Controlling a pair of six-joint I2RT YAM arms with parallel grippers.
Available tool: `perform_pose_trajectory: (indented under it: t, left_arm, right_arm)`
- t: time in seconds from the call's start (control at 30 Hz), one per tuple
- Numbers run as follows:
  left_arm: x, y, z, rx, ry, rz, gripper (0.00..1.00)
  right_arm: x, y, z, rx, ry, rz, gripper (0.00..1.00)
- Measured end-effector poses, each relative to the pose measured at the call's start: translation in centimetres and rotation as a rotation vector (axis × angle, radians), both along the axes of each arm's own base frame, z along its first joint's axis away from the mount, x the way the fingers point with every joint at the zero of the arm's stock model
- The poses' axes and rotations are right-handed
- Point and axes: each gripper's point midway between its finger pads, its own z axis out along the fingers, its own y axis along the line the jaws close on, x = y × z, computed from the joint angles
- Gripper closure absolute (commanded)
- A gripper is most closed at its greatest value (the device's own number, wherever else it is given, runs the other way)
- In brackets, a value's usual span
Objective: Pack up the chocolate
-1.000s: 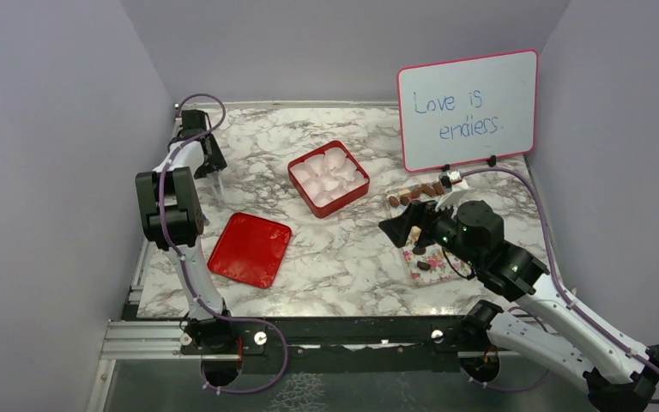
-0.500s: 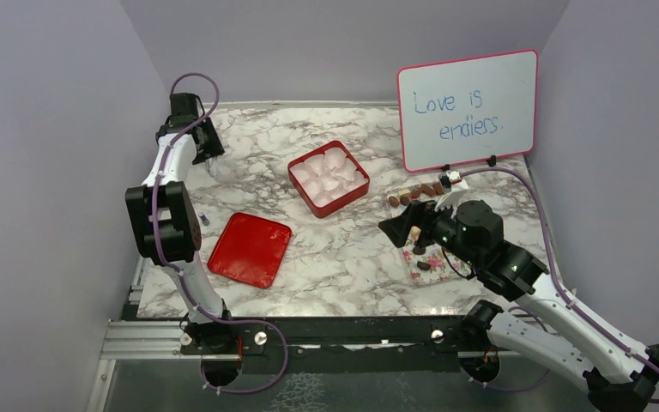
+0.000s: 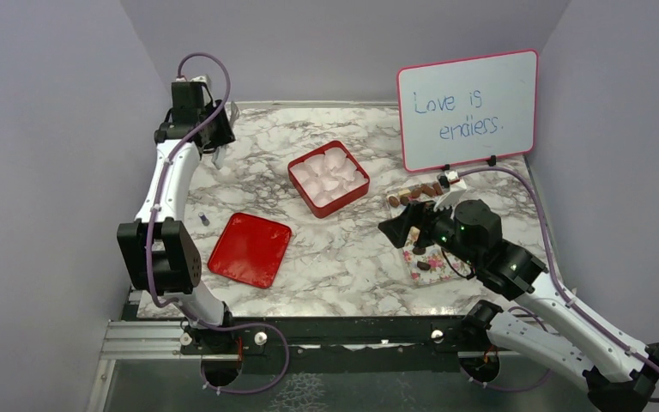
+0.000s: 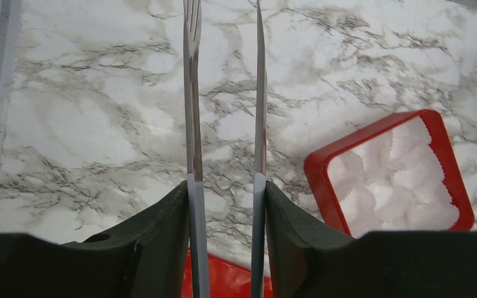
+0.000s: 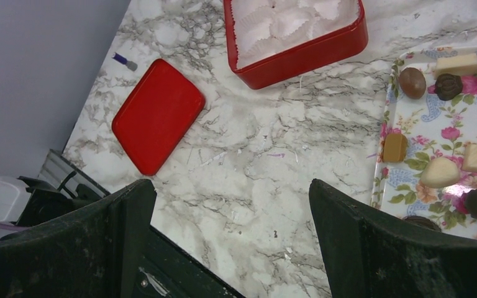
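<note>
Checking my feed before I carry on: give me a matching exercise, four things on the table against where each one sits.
Things:
1. red box
2. red lid
3. flowered tray
4. whiteboard

Places:
A. far right, standing upright
B. right side, holding chocolates
C. near left, lying flat
D. centre, full of paper cups

Pairs: 1-D, 2-C, 3-B, 4-A
</note>
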Motion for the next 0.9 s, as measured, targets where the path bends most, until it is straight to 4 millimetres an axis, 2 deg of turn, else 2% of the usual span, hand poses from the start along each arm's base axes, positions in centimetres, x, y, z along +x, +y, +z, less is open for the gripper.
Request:
perform_pose_trajectory:
  t: [0.07, 0.27, 0.43, 0.57, 0.73, 0.9]
  left_arm:
    - [-0.6, -1.6, 0.8, 0.006, -0.016, -0.042, 0.55]
    - [-3.2, -8.8, 2.5, 0.0, -0.057, -0.233, 0.56]
    - [-6.0, -12.5, 2.9, -0.008, -0.07, -0.352, 0.55]
    - [-8.5, -15.5, 2.4, 0.002, -0.065, -0.453, 0.57]
    - [-12.7, -20.7, 1.4, -0.015, -0.044, -0.631, 0.57]
    - [-17.0, -25.3, 0.1, -0.018, -0.015, -0.82, 0.57]
  right_arm:
    - [0.0, -0.3, 0.1, -0.012, 0.0, -0.009, 0.0]
    - [0.0, -1.4, 1.9, -0.01, -0.044, -0.044, 0.0]
    - [-0.1, -2.4, 3.0, -0.011, -0.071, -0.074, 0.0]
    - [-0.3, -3.1, 3.4, -0.012, -0.08, -0.095, 0.0]
    - [-0.5, -4.1, 3.7, -0.023, -0.083, -0.125, 0.0]
    - [-0.8, -5.5, 5.0, -0.022, -0.111, -0.171, 0.0]
